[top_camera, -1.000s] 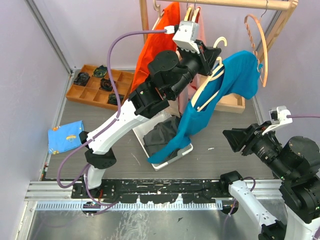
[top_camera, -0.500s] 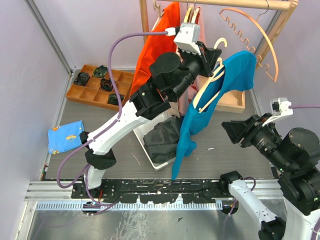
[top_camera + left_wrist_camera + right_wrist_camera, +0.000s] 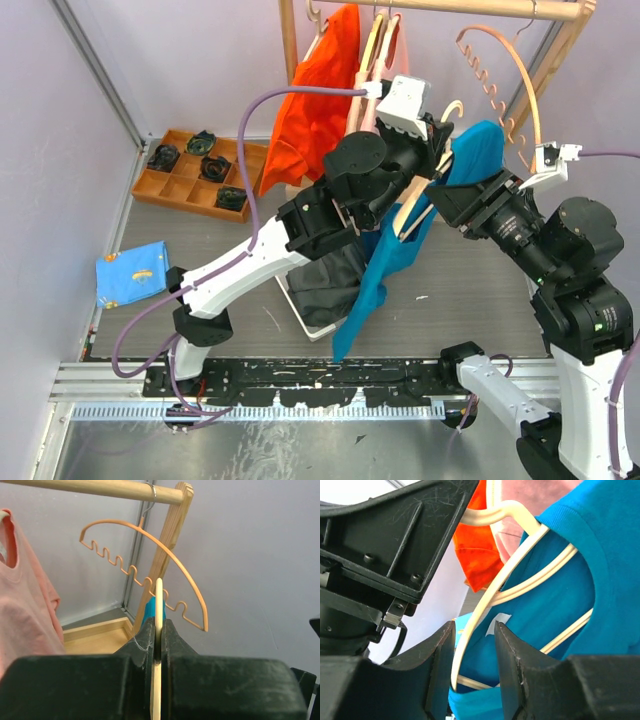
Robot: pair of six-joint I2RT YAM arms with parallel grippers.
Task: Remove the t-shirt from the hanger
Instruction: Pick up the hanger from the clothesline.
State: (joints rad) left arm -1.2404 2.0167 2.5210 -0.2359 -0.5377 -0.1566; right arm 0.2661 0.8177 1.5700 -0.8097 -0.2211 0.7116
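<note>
Pale-walled cell, grey worktop: taking the blue t-shirt off the cream hanger.

Pinching the hanger edge-on in the narrow left jaws, below the wooden rail; holding the right jaws part-open, with hanger bar and blue collar showing in the gap, apparently gripping nothing. Finding the t-shirt half off, draping from the hanger down beside the white basket. Recommending keeping the left hold steady, closing the right jaws on cloth only, then drawing the collar off the lower shoulder. Counting: one blue t-shirt, one cream hanger, one empty wavy hanger, one orange t-shirt, one pink garment, one basket holding one dark garment, one compartment tray, one patterned cloth.
</note>
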